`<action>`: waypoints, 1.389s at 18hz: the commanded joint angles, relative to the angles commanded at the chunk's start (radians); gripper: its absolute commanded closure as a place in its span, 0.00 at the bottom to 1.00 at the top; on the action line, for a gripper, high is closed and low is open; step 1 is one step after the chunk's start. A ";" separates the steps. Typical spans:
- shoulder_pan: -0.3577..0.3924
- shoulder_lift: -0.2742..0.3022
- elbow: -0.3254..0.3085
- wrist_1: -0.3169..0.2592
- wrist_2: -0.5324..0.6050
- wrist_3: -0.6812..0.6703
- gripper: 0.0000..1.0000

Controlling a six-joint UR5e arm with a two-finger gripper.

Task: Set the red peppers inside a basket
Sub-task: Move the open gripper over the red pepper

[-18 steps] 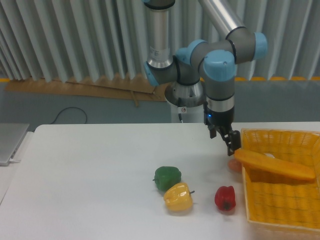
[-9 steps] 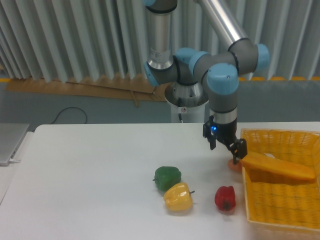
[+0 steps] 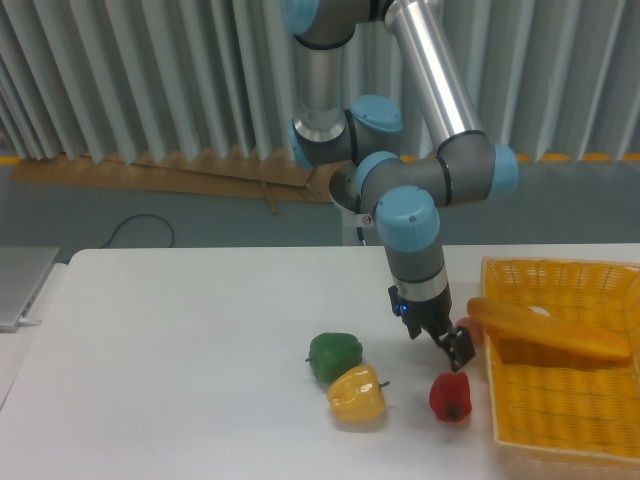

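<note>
A small glossy red pepper [image 3: 450,397] rests on the white table near the front, just left of the yellow-orange woven basket [image 3: 560,420]. My gripper [image 3: 441,343] hangs a little above and to the upper left of the pepper, apart from it, with nothing seen between its dark fingers. From this angle the gap between the fingers is not readable.
A yellow pepper [image 3: 357,394] and a green pepper [image 3: 334,356] lie together left of the red one. A small orange-red round fruit [image 3: 470,331] sits by the basket's left wall, partly behind the gripper. A long orange piece [image 3: 550,329] lies across the basket's rim.
The gripper has swung away from the basket's left rim, moving left and down toward the front, and now hovers close over the red pepper. No object has moved.
</note>
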 joint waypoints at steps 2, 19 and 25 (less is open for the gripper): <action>0.012 0.000 -0.002 0.003 -0.048 0.000 0.00; 0.092 -0.048 0.018 0.049 -0.080 0.043 0.00; 0.097 -0.069 0.038 0.051 -0.079 0.043 0.00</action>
